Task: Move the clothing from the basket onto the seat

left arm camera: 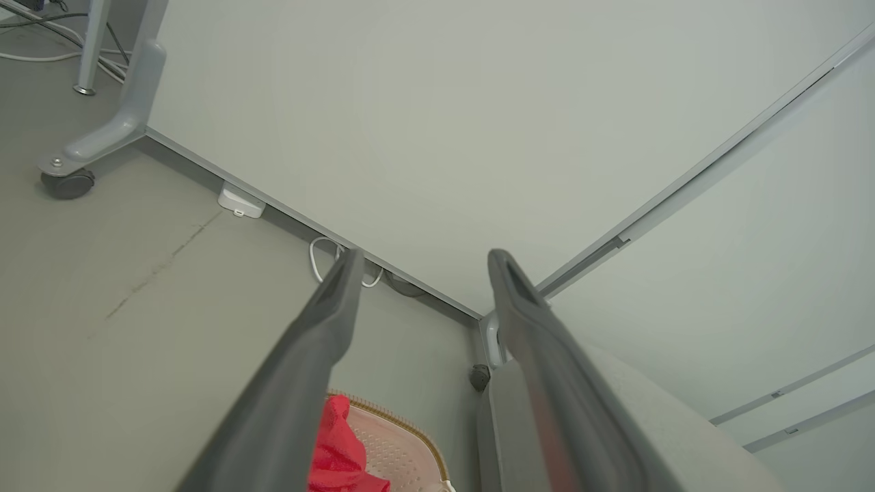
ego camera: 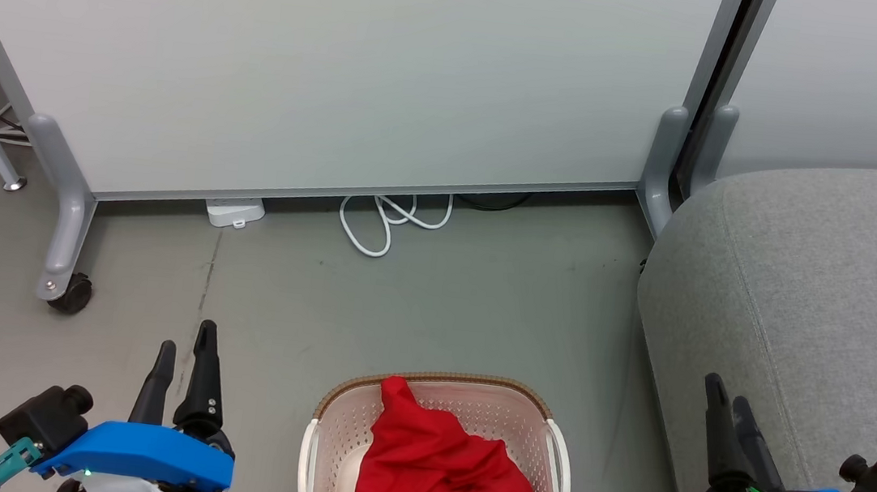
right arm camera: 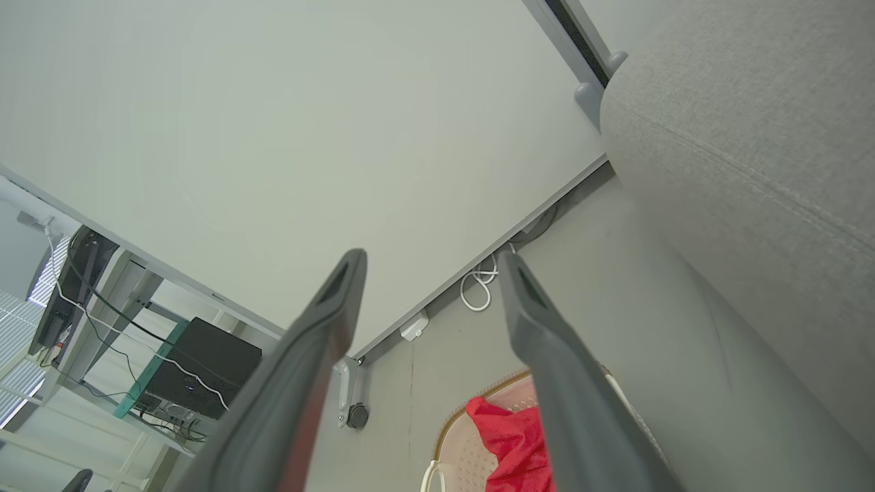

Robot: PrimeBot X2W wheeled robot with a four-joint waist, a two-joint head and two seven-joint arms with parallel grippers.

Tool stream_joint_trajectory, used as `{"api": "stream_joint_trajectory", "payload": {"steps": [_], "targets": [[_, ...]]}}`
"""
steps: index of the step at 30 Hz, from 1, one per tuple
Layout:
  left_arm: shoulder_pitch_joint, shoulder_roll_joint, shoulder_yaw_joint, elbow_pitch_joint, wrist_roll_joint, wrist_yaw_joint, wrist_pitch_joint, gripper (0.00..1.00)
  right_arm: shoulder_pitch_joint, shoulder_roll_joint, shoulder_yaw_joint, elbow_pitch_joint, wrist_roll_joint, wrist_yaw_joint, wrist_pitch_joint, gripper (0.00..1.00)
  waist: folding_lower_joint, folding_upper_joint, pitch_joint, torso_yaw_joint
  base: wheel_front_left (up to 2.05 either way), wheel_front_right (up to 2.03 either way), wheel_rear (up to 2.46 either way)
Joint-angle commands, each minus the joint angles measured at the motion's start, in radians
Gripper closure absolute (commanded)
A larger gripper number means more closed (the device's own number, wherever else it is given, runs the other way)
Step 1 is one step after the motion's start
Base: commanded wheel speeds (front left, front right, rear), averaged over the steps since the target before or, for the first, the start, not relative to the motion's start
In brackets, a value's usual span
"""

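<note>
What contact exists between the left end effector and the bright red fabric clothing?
Apart. Head view: the left end effector hovers beside the cream perforated plastic basket, grey floor showing between it and the clothing.

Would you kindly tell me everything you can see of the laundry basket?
The basket is cream-white perforated plastic with a brown woven-look rim and white side handles. It stands upright on the grey floor, left of the sofa and apart from it, holding crumpled red clothing. Its near end is out of frame.
</note>
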Motion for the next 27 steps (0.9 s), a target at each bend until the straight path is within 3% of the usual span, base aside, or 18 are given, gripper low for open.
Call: {"api": "stream_joint_trajectory", "payload": {"steps": [1, 27], "targets": [[-0.018, 0.008, -0.01, -0.016, 0.046, -0.005, -0.014, 0.0, -0.023, -0.008, -0.003, -0.017, -0.044, 0.002, -0.01, 0.0, 0.0, 0.0, 0.0, 0.0, 0.0, 0.0, 0.0], [-0.007, 0.019, -0.058, -0.005, 0.333, -0.014, -0.084, 0.0, -0.011, -0.011, -0.025, -0.042, -0.344, 0.003, -0.036, 0.0, 0.0, 0.0, -0.001, 0.005, 0.0, 0.0, 0.0]]}}
